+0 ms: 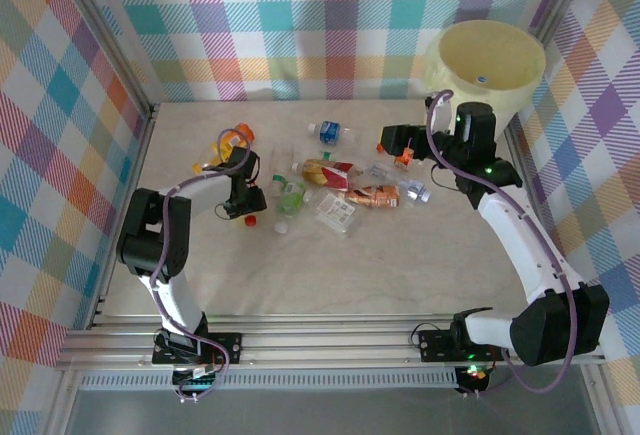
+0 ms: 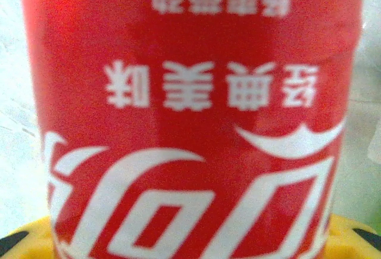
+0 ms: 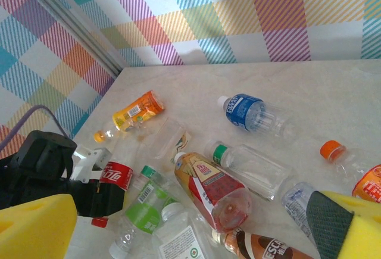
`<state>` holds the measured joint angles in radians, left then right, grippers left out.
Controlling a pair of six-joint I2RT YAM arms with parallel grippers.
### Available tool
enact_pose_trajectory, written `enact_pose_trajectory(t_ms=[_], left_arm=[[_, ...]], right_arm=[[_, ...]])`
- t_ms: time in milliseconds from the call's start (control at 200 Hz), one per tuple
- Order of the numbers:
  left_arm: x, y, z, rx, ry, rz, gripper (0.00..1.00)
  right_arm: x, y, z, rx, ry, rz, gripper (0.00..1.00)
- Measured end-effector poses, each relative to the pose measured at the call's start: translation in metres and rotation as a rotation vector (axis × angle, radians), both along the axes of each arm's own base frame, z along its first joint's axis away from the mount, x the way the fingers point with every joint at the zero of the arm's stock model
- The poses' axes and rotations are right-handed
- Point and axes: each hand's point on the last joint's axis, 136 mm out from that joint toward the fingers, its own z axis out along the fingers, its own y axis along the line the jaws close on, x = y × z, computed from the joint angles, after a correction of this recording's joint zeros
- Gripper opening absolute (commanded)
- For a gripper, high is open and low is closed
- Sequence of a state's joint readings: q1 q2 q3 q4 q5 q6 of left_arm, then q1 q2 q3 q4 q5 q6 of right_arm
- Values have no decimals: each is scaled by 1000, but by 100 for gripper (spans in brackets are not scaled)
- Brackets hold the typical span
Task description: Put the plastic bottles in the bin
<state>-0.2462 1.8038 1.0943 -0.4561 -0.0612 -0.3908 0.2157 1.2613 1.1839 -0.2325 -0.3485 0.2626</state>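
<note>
Left tool (image 1: 244, 208) straddles a red-labelled cola bottle (image 2: 190, 122) lying on the bench (image 1: 300, 285), with yellow pads (image 2: 36, 241) at either side of the label. Whether they press it I cannot tell. Its long axis runs near to far, red cap toward the arm bases. Right tool (image 3: 190, 229) hangs with its jaws wide apart, holding nothing, above the other bottles (image 3: 250, 113) lying mid-bench. The bin (image 1: 470, 55) stands at the far right corner.
</note>
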Motion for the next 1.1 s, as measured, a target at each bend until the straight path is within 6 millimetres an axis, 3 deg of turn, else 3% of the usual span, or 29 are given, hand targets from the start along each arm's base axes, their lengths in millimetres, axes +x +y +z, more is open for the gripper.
enact_pose_trajectory(t_ms=[260, 565, 730, 1100], left_arm=[[-11, 7, 9, 9, -51, 7, 36], [-10, -10, 85, -93, -281, -46, 37], [-16, -44, 125, -191, -392, -141, 37], [-46, -156, 182, -377, -525, -457, 37]], right_arm=[[0, 0, -3, 5, 12, -3, 100], [0, 1, -10, 36, 38, -10, 100], [-3, 5, -11, 62, 58, 2, 100], [-16, 34, -16, 161, 152, 111, 100]])
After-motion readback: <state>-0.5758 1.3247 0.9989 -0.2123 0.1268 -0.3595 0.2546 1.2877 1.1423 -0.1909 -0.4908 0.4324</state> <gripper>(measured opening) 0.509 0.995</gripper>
